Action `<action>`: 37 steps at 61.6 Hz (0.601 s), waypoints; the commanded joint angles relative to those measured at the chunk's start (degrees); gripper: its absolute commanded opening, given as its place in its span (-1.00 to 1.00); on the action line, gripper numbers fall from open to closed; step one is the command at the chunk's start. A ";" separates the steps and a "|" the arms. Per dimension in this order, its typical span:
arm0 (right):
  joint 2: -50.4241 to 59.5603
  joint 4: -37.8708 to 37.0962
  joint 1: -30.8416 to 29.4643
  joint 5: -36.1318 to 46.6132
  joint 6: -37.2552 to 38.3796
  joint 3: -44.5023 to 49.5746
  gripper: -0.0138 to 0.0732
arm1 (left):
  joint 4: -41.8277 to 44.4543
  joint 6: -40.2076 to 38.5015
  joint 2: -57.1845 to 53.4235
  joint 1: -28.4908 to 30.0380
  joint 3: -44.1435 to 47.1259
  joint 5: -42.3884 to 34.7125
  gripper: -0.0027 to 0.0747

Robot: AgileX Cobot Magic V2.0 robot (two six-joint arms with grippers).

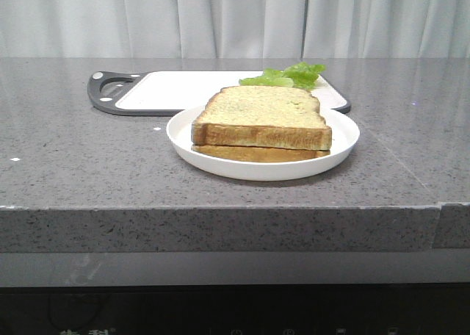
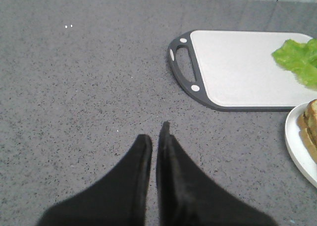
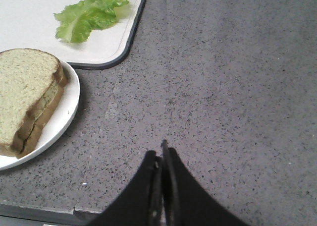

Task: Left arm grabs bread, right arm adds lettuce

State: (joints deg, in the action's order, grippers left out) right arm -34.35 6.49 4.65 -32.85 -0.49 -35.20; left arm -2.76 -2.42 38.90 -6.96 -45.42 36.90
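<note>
- Front view first: the bread, a thick square slice with a golden speckled top and dark brown crust, lies flat on a thinner slice of toast, and both sit on a round white plate in the middle of the counter.
- The bread's broad face points up; its crust edge faces the camera, running left to right.
- Behind the plate lies a flat white cutting board with a dark grey rim and a handle cut-out at its left end, its long axis running across the counter.
- The lettuce, ruffled and bright light green, rests on the board's right end, just behind the plate, apart from the bread.
- The counter is speckled grey stone, smooth and a little glossy.
- Left wrist view: the left arm's gripper hangs over bare counter, its flat black wedge fingers nearly together with only a thin slit between them, holding nothing.
- Right wrist view: the right arm's gripper has its dark fingers pressed together, empty, well apart from plate and lettuce.
</note>
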 commanded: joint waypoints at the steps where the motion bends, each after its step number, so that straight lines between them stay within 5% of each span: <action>1: -0.90 0.35 -0.23 3.69 -0.28 -1.67 -0.31 | -1.27 -0.42 2.25 0.06 -1.86 -3.50 -0.34; 5: -0.90 0.35 -0.23 3.77 -0.28 -1.67 -0.01 | -3.69 0.10 3.73 0.06 -2.15 -3.22 0.05; 10: -0.90 0.35 -0.23 4.02 -0.28 -1.67 0.21 | -9.49 3.56 6.29 0.06 -3.36 -1.84 0.25; 23: -0.90 0.35 -0.23 4.07 -0.28 -1.67 0.23 | -28.03 18.12 16.02 -1.20 -8.87 6.99 0.26; 37: -0.90 0.35 -0.23 4.07 -0.28 -1.67 0.23 | -29.47 19.48 28.20 -11.65 -16.72 8.68 0.26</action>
State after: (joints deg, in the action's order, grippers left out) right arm -34.82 6.49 4.65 -32.85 -0.49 -35.20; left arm -29.56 16.63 64.45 -14.77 -57.92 47.97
